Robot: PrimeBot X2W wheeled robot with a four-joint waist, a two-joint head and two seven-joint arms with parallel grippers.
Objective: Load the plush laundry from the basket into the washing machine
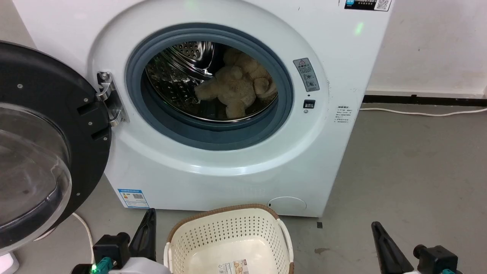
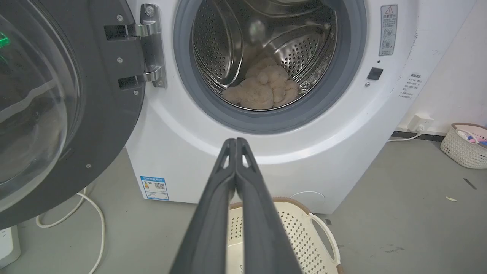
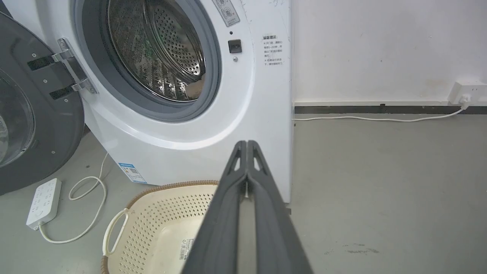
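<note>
I am reading this as the close of the loading step. The plush laundry is lying inside the steel drum of the washing machine, slumped toward the right of the drum floor and fully behind the grey door ring. The basket is sitting on the floor just in front of the machine and carrying nothing but the label sticker on its bottom.

I am holding the left gripper with its two dark fingers pressed flat together, gripping nothing. The right gripper is pinched closed the same way and is just as empty. Both are hovering low, one on each side of the basket, fingers pointing at the machine front. The plush is lying well apart from them, higher and deeper in.

By my judgement nothing is left to lift. If a next move is wanted, it is the black-framed glass door, hanging wide open on my left. The left arm is nearer to it and would need to reach around its outer face to swing it closed.
</note>
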